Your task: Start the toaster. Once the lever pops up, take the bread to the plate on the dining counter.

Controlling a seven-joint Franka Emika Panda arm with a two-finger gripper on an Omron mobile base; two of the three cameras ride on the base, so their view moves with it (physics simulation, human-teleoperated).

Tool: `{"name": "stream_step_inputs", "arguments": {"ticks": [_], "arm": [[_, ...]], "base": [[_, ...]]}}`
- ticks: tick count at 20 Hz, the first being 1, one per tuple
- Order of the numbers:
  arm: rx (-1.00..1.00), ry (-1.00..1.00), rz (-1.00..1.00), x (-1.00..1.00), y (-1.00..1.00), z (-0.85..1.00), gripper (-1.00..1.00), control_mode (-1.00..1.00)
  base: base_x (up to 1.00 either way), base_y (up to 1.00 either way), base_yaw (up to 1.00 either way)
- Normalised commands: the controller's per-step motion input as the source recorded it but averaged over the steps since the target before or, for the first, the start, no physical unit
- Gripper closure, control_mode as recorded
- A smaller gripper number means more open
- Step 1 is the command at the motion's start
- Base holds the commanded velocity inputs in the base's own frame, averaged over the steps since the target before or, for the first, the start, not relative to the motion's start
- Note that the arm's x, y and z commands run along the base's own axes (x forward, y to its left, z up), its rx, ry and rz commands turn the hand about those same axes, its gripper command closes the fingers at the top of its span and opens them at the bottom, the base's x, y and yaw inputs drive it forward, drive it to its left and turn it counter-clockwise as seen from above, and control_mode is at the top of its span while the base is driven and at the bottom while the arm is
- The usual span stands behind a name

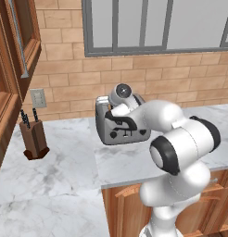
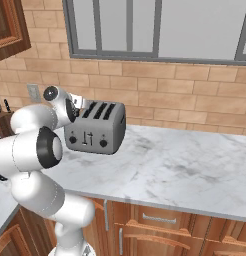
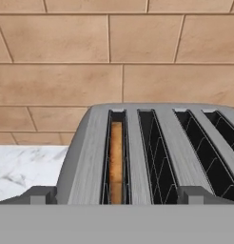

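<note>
Bread (image 3: 116, 162) sits in toaster (image 3: 152, 152) slot between the spread tool (image 3: 118, 196) fingers.

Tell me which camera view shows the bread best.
The hand view shows it best: it looks down into the toaster, where the bread stands in the leftmost slot. In the right base view the toaster shows its front and dark slots, but no slice can be made out. In the left base view the arm covers the toaster top.
</note>
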Motion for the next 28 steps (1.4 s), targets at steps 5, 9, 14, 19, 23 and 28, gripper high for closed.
{"name": "stream_step_inputs", "arguments": {"ticks": [5, 9, 14, 19, 23, 28], "arm": [[0.0, 0.0, 0.0, 0.08, 0.0, 0.0, -1.0, -1.0], [0.0, 0.0, 0.0, 0.0, 0.0, -0.01, -1.0, -1.0], [0.0, 0.0, 0.0, 0.0, 0.0, 0.0, -1.0, -1.0], [0.0, 0.0, 0.0, 0.0, 0.0, 0.0, -1.0, -1.0], [0.0, 0.0, 0.0, 0.0, 0.0, 0.0, -1.0, -1.0], [0.0, 0.0, 0.0, 0.0, 0.0, 0.0, -1.0, -1.0]], "base": [[0.0, 0.0, 0.0], [0.0, 0.0, 0.0], [0.0, 0.0, 0.0], [0.0, 0.0, 0.0], [0.0, 0.0, 0.0], [0.0, 0.0, 0.0]]}}
